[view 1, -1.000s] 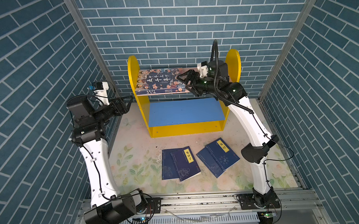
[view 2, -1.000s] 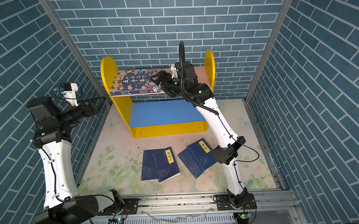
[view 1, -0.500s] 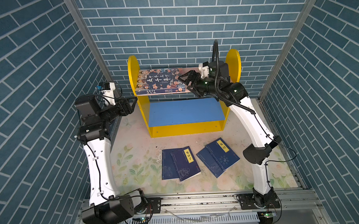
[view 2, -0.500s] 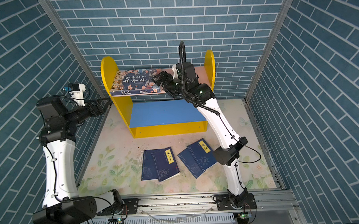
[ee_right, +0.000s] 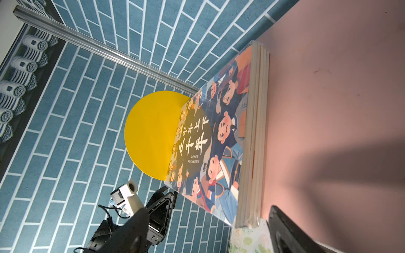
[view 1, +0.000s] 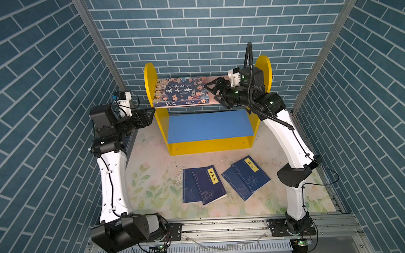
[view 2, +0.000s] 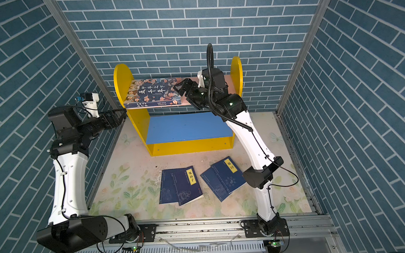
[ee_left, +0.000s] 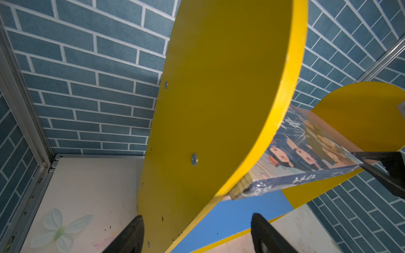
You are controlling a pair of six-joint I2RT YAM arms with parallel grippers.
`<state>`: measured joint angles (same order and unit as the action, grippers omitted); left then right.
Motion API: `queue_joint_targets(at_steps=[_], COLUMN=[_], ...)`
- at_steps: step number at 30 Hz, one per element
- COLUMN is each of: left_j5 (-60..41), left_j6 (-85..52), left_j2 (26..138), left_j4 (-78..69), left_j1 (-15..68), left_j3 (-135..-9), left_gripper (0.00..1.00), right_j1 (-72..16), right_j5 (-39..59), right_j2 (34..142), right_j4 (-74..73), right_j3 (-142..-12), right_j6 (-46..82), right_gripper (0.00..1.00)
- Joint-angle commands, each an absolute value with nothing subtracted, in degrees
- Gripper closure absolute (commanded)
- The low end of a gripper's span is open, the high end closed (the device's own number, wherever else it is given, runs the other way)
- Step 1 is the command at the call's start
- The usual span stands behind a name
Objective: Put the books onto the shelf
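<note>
Four thin navy books [view 1: 208,184] lower centre on mat [view 1: 152,179]; thick book [view 1: 180,92] upper centre on shelf [view 1: 209,145]. Right gripper [view 1: 211,92] wide, empty, at its edge: retreat may snag it. Left gripper [view 1: 152,115] wide just outside side panel [ee_left: 219,109]: could shove shelf.

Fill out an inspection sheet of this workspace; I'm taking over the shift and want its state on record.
Surface: floral mat, a few dark specks.
Job's things: thick book lies flat on the pink upper board of the shelf, against its left side panel; nothing on the blue lower board; four thin navy books on the mat in two overlapping pairs.
Clutter: nothing seen.
Grippers: left gripper open, fingers just outside the left side panel; right gripper open at the thick book's right end.
Cables: black corrugated hose arches over the right arm; thin wires by its elbow.
Surroundings: blue brick-pattern walls, metal rail in front.
</note>
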<state>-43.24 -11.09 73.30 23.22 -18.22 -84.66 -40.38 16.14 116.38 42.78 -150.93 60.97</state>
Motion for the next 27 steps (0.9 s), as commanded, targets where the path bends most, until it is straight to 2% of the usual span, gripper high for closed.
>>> queue_joint_targets(at_steps=[1, 27], left_j5=[-42.35, -41.28], left_j6=[-12.02, -13.88], left_j2=[74.02, 75.98], left_j4=[20.77, 19.24], left_j1=[-17.87, -16.87], left_j3=[-84.39, -84.35], left_gripper=[0.22, 0.19], right_j1=[-40.16, -39.46], right_j5=[16.39, 18.46], right_j2=[116.14, 118.74], right_j4=[41.79, 39.38], right_j3=[-150.91, -151.13], right_j6=[58.87, 60.54], right_gripper=[0.14, 0.14])
